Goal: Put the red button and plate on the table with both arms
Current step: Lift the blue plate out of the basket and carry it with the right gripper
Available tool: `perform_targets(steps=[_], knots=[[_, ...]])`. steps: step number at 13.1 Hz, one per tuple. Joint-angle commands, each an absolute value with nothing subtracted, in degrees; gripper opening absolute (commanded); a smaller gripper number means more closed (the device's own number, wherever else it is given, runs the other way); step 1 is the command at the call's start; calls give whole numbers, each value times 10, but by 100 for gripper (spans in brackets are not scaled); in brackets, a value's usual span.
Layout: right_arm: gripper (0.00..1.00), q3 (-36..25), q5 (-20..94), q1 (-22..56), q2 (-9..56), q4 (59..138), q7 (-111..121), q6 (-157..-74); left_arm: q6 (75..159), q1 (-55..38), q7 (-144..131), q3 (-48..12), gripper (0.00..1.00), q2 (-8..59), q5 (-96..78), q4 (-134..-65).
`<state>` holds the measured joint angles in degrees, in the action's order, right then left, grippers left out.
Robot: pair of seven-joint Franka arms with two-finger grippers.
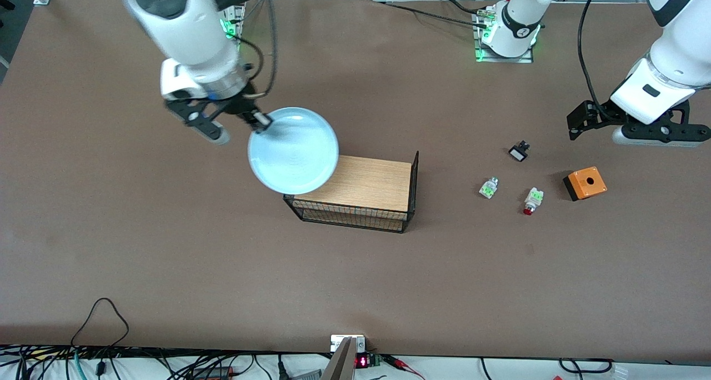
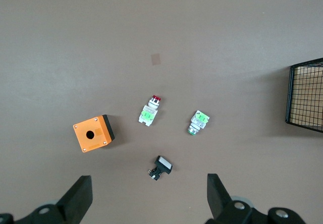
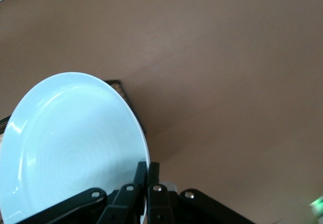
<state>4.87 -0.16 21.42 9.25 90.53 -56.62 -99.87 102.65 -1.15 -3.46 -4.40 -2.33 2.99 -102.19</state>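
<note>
My right gripper (image 1: 261, 121) is shut on the rim of the pale light-blue plate (image 1: 293, 149) and holds it tilted in the air, over the wooden board's end toward the right arm and the table (image 1: 166, 246) beside it. The right wrist view shows the fingers (image 3: 150, 171) pinching the plate's edge (image 3: 70, 143). The red button (image 1: 532, 200) lies on its side on the table, between a white-green part and an orange box; it also shows in the left wrist view (image 2: 150, 110). My left gripper (image 1: 639, 135) is open and empty, up over the table near these parts, its jaws wide apart (image 2: 149, 186).
A wooden board with black wire sides (image 1: 361, 188) stands mid-table. A white-green part without red cap (image 1: 488, 188), a black part with a white face (image 1: 519, 151) and an orange box with a hole (image 1: 585, 183) lie toward the left arm's end. Cables run along the front edge.
</note>
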Motion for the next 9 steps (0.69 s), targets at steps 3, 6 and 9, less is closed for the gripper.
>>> perform_targets(steps=[3,6,9], knots=[[0,-83,18,209,68,912,-284,-947,1020,-14,-38,-43,100,-25,23,-1020],[0,-105,7,169,70,945,-163,-957,1020,-14,-33,-44,100,-25,23,-1020],[0,-105,-5,139,73,993,-107,-998,1020,-17,-34,-45,100,-25,24,-1020]])
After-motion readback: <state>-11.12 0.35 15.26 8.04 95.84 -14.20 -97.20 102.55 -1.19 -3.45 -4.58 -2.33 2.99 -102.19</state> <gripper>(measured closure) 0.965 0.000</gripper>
